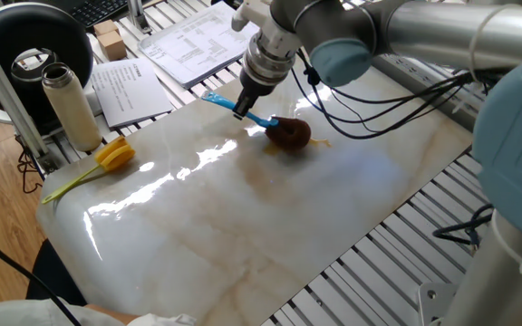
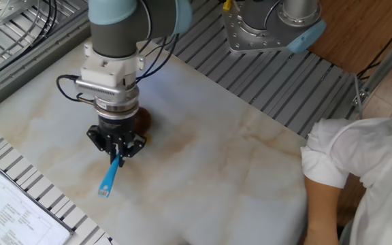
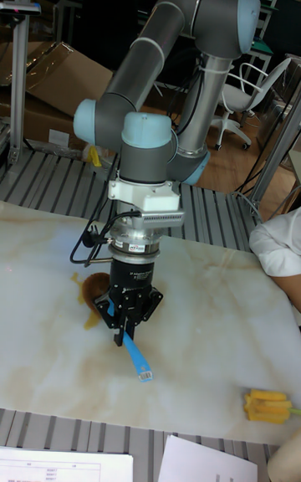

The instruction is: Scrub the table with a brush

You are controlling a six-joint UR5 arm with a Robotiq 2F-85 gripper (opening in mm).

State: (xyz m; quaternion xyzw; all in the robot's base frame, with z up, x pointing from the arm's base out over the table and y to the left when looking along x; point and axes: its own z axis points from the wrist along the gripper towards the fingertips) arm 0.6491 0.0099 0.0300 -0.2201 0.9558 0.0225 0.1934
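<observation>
— Scrubbing is the step in hand, I'd say. My gripper (image 2: 116, 151) is clamped on the blue handle of the brush (image 1: 265, 124), brown head down on the table (image 1: 243, 217) at the amber stain (image 3: 89, 298).

— Where's the brush relative to the claw?

— Handle runs through the fingers, tail poking out one side, head just beyond the other. Next I'd judge a sideways stroke, keeping the head pressed on the stain.
</observation>
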